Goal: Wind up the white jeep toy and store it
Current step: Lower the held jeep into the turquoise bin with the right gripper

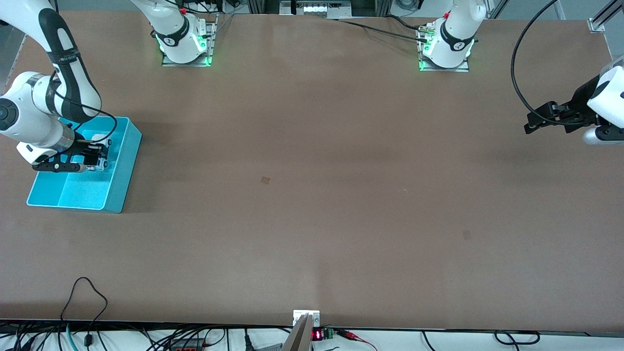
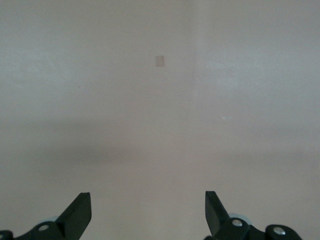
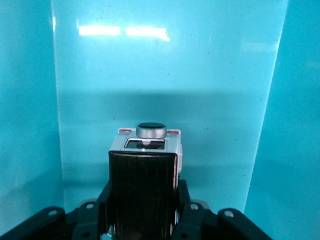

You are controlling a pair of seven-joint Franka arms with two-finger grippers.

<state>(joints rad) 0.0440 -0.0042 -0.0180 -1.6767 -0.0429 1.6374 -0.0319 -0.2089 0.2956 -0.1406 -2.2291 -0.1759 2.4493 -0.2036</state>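
Observation:
The white jeep toy (image 3: pixel 144 170), with its black roof panel and a round spare wheel, sits between the fingers of my right gripper (image 3: pixel 145 192), which is shut on its sides. The gripper holds it low inside the cyan bin (image 3: pixel 175 75). In the front view my right gripper (image 1: pixel 95 158) reaches down into the cyan bin (image 1: pixel 122 161) at the right arm's end of the table, and the toy is mostly hidden by the hand. My left gripper (image 1: pixel 534 122) is open and empty over bare table at the left arm's end, also seen in its wrist view (image 2: pixel 147 205).
The bin is one open compartment with no divider wall. A small square mark (image 1: pixel 265 180) lies on the brown table near the middle. Cables hang along the table edge nearest the front camera.

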